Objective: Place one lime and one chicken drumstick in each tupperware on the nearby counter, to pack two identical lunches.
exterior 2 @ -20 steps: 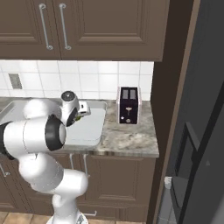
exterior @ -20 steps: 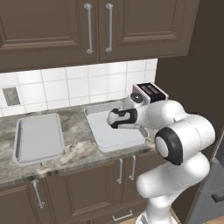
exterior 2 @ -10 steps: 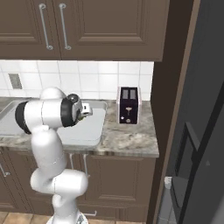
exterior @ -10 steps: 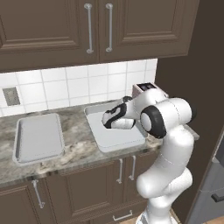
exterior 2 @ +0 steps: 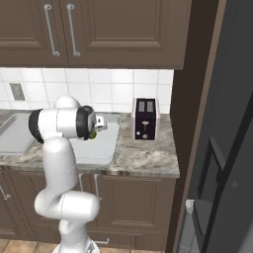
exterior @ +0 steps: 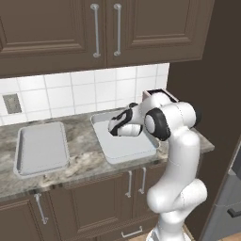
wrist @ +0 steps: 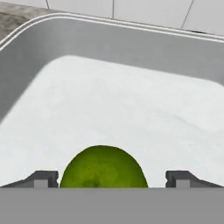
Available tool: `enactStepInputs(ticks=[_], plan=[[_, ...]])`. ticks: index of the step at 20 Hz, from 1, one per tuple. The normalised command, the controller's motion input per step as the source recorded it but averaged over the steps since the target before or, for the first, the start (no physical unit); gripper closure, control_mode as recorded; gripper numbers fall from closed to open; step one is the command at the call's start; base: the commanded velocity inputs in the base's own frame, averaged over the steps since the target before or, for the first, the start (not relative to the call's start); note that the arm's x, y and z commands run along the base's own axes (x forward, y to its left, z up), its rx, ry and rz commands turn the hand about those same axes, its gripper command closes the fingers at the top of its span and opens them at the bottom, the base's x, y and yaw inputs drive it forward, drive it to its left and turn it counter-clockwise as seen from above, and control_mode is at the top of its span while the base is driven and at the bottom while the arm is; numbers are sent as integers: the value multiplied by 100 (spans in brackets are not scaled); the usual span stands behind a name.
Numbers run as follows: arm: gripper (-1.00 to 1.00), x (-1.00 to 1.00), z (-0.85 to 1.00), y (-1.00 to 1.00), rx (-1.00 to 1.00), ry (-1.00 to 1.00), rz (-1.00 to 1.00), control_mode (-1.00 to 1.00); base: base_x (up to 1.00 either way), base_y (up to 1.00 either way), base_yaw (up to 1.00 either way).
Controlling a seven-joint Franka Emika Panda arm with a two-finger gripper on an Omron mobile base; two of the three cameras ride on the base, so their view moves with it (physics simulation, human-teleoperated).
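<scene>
- The hand (wrist: pixel 112 180) stands wide open over the right tupperware (wrist: pixel 52 83); its tips flank the lime (wrist: pixel 103 168) with clear gaps, gripping nothing.
- The lime sits inside that tupperware, near the hand. Small, firm, round and smooth, it probably rolls; pinch across its middle.
- Beyond the tupperware's far wall, the desk (exterior: pixel 89 157) meets white tiles (wrist: pixel 144 11).

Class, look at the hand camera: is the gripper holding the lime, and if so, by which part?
No. The gripper is open: its fingertips stand clear of the lime, which sits between them over the right tupperware.
</scene>
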Motion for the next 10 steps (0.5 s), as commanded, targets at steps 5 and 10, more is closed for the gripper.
enactStepInputs(ticks=[5, 10], plan=[[-100, -67, 99, -8, -9, 1, 0, -100, 0, 0, 0], [-100, -100, 68, -4, -7, 0, 0, -100, 0, 0, 0]])
